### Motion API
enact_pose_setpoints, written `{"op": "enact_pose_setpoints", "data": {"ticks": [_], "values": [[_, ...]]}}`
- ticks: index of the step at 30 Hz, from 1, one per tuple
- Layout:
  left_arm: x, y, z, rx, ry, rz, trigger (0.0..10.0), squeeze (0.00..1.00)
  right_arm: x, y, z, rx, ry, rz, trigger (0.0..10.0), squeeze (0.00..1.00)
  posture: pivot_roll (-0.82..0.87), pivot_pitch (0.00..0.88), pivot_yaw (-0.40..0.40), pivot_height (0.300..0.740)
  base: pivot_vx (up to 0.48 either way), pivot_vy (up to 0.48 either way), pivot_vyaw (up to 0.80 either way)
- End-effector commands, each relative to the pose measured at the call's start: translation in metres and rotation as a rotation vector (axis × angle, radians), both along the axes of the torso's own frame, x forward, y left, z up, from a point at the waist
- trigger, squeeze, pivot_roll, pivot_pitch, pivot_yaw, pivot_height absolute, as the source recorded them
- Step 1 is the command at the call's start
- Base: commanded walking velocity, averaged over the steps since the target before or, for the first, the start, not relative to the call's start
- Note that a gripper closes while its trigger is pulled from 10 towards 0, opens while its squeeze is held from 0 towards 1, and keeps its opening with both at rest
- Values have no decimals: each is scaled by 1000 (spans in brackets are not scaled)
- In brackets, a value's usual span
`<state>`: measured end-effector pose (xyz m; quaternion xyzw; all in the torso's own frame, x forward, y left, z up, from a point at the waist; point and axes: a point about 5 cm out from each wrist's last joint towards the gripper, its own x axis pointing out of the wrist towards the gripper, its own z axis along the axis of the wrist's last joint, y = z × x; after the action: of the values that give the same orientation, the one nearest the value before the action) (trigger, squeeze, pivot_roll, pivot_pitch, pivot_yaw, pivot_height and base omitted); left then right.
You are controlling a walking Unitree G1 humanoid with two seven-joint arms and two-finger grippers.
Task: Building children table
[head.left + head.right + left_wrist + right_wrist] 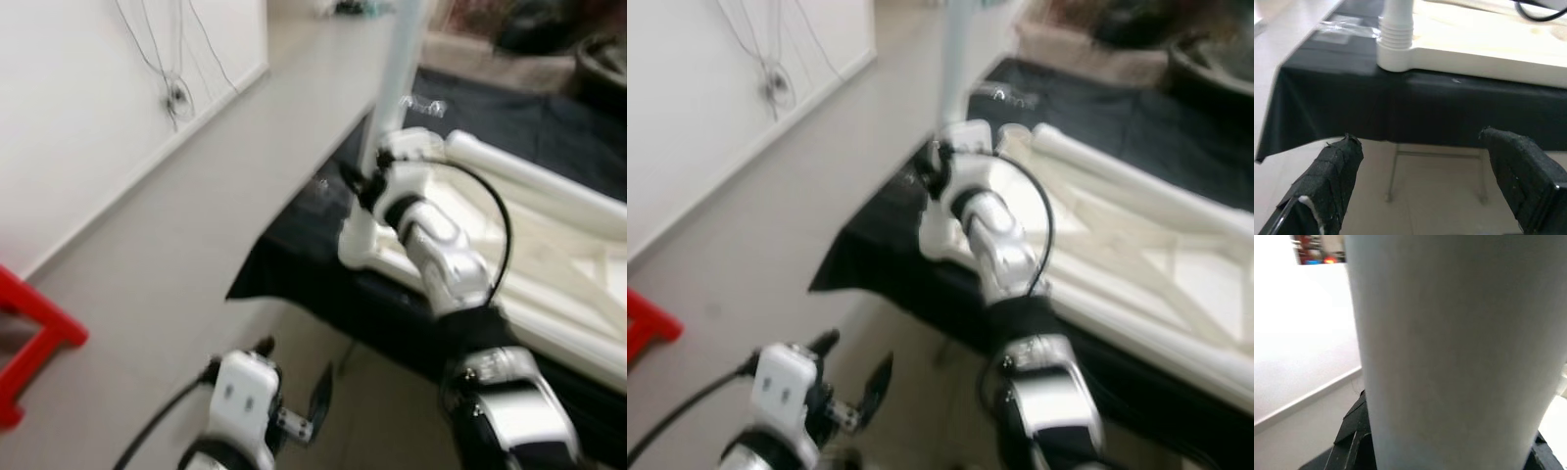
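Observation:
The white children's table top [549,284] lies upside down on a black-covered work surface [323,284]. A white table leg [397,78] stands upright in the corner socket [358,245]; in the left wrist view its ribbed base [1396,34] sits in that socket. My right gripper [364,181] is shut on the leg just above the socket, and the leg [1449,352] fills the space between its fingers [1349,440]. My left gripper [294,387] is held in front of the work surface, a little above its height, open and empty, with both black fingers [1332,176] spread wide.
A red stool [29,333] stands on the floor at the far left. A white wall [88,98] with dangling cables runs along the left. Clear plastic wrapping [426,106] lies on the black cloth behind the leg. Dark clutter sits at the back right.

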<state>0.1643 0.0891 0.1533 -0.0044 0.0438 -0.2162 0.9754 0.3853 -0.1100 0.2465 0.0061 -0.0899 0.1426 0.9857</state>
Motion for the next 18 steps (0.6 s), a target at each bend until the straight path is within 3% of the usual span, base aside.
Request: {"op": "enact_pose_setpoints", "data": {"ticks": [1,8,18], "values": [[-2,-1,-4,-1,27,-7,10000,0,-1,-8,-50,-18,208,-69,10000,0,103,254,-84,740,0,0,0],[-2,0,-4,-1,27,-7,10000,0,-5,-13,-39,47,123,-316,10000,0,100,252,-85,740,0,0,0],[-1,-1,-4,-1,26,-9,10000,0,-12,-5,-29,126,74,-624,10000,0,102,252,-86,740,0,0,0]]}}
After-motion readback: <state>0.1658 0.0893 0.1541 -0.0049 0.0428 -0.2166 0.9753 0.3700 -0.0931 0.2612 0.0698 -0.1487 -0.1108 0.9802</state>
